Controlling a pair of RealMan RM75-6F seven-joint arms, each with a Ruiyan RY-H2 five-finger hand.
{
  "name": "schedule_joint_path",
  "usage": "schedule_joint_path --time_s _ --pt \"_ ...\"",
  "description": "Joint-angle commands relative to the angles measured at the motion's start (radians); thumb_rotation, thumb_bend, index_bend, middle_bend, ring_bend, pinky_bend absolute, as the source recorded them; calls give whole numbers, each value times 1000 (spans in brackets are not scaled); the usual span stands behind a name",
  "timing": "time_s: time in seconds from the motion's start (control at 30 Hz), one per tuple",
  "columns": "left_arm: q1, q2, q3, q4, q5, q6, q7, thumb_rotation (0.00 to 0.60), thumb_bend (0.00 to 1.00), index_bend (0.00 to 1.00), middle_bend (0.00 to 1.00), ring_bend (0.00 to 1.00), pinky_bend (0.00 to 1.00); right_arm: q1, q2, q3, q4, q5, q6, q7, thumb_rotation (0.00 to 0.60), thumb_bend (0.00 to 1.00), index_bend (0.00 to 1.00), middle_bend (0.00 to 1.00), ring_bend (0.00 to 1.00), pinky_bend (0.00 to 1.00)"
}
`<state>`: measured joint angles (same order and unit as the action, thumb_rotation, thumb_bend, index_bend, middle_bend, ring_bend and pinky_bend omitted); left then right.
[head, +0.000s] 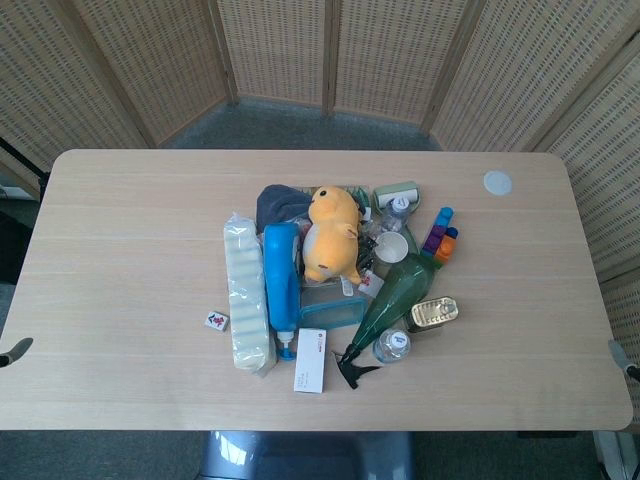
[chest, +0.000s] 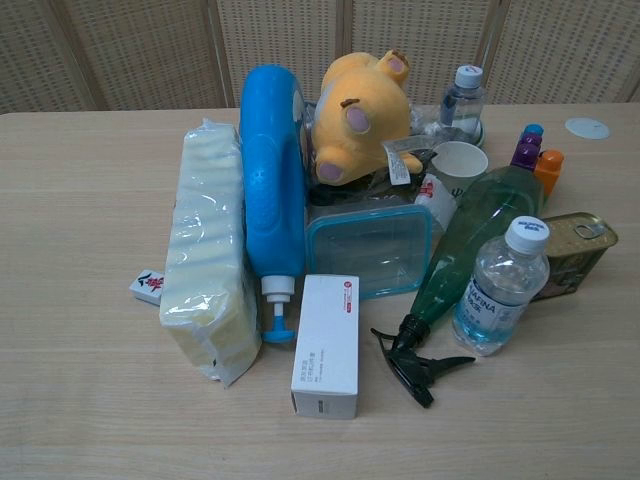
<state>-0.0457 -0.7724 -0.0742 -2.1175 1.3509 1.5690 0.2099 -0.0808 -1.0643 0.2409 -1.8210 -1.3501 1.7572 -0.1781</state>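
Note:
A heap of things lies mid-table. A yellow plush toy sits at the back, beside a blue pump bottle and a long wrapped pale pack. In front are a white box, a teal-lidded clear container, a green spray bottle, a small water bottle and a tin can. Only a dark sliver of my left hand and a grey sliver of my right hand show at the table's side edges, far from the heap.
A mahjong tile lies left of the pack. A white round lid lies alone at the back right. A paper cup, purple, orange and blue toy blocks and a second water bottle crowd the heap's right.

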Motion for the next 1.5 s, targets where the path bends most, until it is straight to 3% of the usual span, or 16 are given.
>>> schedule_joint_path --time_s 0.03,0.27,0.47,0.73,1.0,1.2,1.5 --pt "-3 -5 2 1 0 -7 7 600 0 0 0 0 0 -2 8 -1 -7 2 -5 14 509 0 0 0 0 0" --pt "-37 -30 11 41 21 -81 -9 600 0 0 0 0 0 -9 20 -8 -26 -5 -3 34 506 0 0 0 0 0" --pt "-178 -92 -12 197 54 -294 -73 600 0 5 0 0 0 -9 25 -14 -40 -11 -7 35 509 0 0 0 0 0" --pt "-376 -253 -19 435 169 -521 -130 600 0 48 0 0 0 -13 39 -25 -57 -17 -16 56 509 0 0 0 0 0" --pt "-487 -420 -9 533 103 -688 -57 600 0 105 0 0 0 -17 52 -34 -68 -28 -22 83 504 0 0 0 0 0" --pt "-511 -508 -4 558 38 -708 26 600 0 141 0 0 0 -19 65 -32 -69 -14 -33 119 507 0 0 0 0 0" --pt "-520 -563 15 569 -33 -699 130 600 0 206 0 0 0 -16 77 -37 -71 -12 -52 149 506 0 0 0 0 0"
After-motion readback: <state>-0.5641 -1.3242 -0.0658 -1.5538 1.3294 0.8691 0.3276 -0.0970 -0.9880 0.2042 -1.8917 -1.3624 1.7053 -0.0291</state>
